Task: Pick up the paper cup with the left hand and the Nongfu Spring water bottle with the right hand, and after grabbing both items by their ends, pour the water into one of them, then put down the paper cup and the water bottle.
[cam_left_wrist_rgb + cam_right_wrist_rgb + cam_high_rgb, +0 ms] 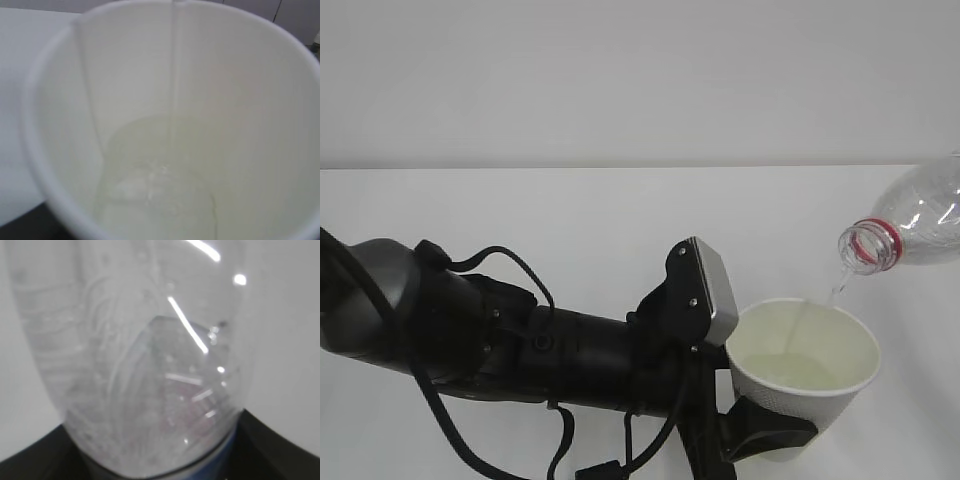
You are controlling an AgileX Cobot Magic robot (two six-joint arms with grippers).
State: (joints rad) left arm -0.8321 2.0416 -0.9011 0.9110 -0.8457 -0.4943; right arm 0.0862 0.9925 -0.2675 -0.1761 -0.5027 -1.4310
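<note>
One paper cup (807, 372), one Nongfu Spring water bottle (912, 226), one water (790, 372) stream

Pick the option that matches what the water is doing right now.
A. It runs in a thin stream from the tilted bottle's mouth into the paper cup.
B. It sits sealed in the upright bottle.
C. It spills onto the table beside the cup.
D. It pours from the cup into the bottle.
A: the Nongfu Spring water bottle is tilted mouth-down over the paper cup, and a thin stream of water falls into the cup, pooling at its bottom.
</note>
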